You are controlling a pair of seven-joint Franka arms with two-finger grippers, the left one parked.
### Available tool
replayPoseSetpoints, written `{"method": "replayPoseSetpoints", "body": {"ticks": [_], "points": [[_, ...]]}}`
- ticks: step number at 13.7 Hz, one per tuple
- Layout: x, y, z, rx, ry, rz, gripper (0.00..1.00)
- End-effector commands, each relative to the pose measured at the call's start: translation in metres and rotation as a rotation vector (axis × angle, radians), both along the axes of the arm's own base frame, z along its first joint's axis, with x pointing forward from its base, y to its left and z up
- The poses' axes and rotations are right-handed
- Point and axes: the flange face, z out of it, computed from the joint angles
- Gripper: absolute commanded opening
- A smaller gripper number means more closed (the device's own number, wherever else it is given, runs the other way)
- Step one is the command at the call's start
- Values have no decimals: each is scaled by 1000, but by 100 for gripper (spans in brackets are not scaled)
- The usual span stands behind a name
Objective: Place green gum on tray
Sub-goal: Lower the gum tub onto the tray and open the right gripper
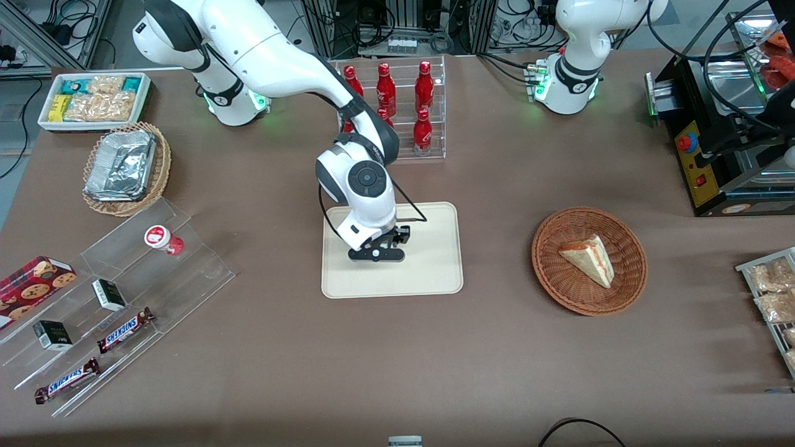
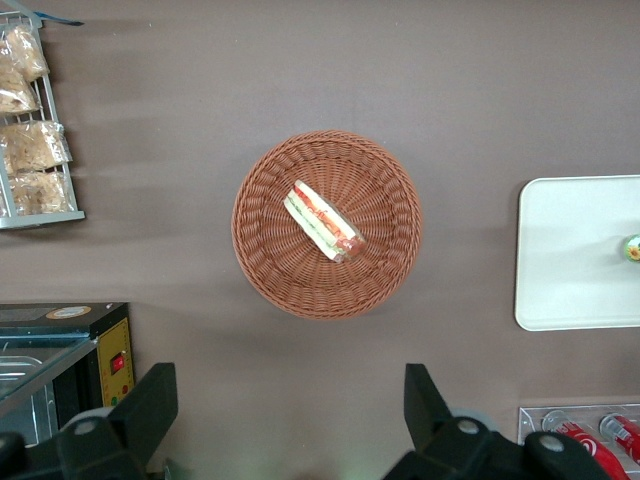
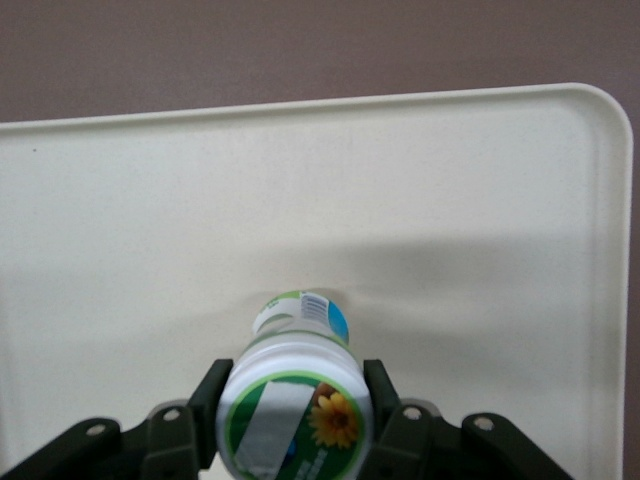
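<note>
The working arm's pincer (image 3: 295, 425) hangs low over the cream tray (image 1: 435, 273), its two fingers (image 3: 385, 415) pressed against the sides of the green gum (image 3: 295, 400), a small white bottle with a green-and-white lid bearing a yellow flower. In the right wrist view the bottle stands upright between the fingers, its base at or just above the tray floor; whether it actually touches cannot be told from this angle. In the front view the arm's wrist hides the bottle, and only the black pincer (image 1: 377, 253) shows above the tray's middle. The left wrist view catches the lid as a small green-yellow dot (image 2: 633, 248) on the tray (image 2: 570, 250).

The tray lies near the centre of the brown surface (image 1: 397, 360). Just farther from the front camera stands a clear rack of red bottles (image 1: 404, 105). Toward the parked arm's end sits a round wicker basket (image 1: 627, 273) holding a wedge of sandwich (image 1: 590, 257). Toward the working arm's end, a clear stepped display (image 1: 205, 261) carries a red-lidded bottle (image 1: 163, 239), small dark boxes and two Snickers bars (image 1: 124, 329). Farther from the camera than the display, a second wicker basket (image 1: 163, 174) holds foil trays, beside a white bin of snacks (image 1: 93, 99).
</note>
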Motion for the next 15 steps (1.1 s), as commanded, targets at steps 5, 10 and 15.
{"method": "replayPoseSetpoints", "body": {"ticks": [5, 10, 15], "points": [[7, 5, -8, -14, -28, 6, 19], [7, 4, -13, -22, -28, 9, 100], [7, 4, -9, -19, -30, 10, 100]]}}
